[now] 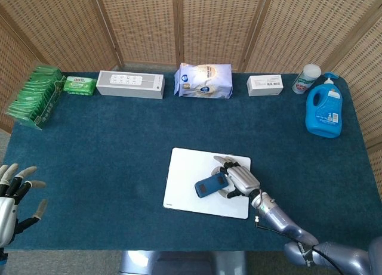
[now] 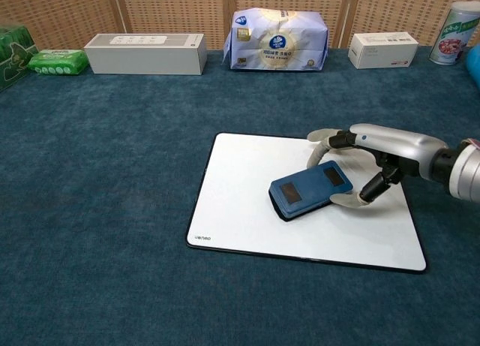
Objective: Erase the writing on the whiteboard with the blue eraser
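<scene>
Blue eraser (image 2: pixel 308 190) lies flat on the whiteboard (image 2: pixel 247 196), at its middle, clasped at its right end by my right hand (image 2: pixel 364 154). My left hand (image 1: pixel 11 197) hovers off the table's (image 1: pixel 119 144) near-left corner, fingers spread, holding nothing.

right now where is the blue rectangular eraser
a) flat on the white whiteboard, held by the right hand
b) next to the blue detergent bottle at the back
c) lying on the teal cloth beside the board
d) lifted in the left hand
a: the blue rectangular eraser sits on the white whiteboard with the right hand gripping its far end, while the left hand hangs empty at the table's near left edge.
</scene>
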You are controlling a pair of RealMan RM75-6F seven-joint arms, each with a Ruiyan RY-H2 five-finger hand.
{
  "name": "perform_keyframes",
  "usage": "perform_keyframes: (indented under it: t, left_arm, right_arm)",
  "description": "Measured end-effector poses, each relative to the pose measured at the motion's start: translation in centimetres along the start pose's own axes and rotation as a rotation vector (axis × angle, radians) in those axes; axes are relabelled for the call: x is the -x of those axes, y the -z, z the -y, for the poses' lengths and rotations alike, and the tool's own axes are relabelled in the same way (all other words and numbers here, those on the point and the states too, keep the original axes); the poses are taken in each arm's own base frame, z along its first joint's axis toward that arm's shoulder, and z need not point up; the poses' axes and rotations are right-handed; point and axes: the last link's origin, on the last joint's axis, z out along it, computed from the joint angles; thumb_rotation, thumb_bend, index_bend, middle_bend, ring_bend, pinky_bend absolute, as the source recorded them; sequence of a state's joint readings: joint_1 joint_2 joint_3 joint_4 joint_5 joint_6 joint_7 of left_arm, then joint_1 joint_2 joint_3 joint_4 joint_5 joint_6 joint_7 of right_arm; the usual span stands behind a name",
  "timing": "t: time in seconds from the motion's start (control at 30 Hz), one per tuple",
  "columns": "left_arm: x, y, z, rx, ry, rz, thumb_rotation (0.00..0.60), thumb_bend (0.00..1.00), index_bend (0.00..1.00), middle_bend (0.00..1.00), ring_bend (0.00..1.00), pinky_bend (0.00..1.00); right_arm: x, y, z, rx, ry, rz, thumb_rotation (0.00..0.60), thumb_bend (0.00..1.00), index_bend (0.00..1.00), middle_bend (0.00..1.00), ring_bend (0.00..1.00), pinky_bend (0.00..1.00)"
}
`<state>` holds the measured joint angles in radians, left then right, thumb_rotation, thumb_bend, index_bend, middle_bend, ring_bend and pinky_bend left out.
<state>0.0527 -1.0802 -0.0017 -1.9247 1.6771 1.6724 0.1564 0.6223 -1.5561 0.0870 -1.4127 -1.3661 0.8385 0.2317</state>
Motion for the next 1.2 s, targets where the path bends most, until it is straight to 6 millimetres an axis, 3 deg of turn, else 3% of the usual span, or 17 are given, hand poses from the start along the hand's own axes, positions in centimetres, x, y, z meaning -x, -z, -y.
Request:
perform_keyframes:
  t: [0.6, 1.2]
  left_arm:
    - [0.2, -0.3, -0.2, 0.015, 0.007, -0.002, 0.600, 0.42, 0.40, 0.23, 0.09, 0.00]
    - [0.4, -0.5, -0.5, 0.023, 0.008, 0.009, 0.600, 0.42, 0.40, 0.23, 0.09, 0.00]
  right_arm:
    - [2.1, 3.5, -1.0, 0.036, -0.030, 0.007, 0.600, 0.33, 0.61, 0.06, 0.00, 0.00]
    - [-0.3, 6.4, 0.0, 0.006, -0.003, -0.067, 0.600, 0.32, 0.61, 0.07, 0.00, 0.00]
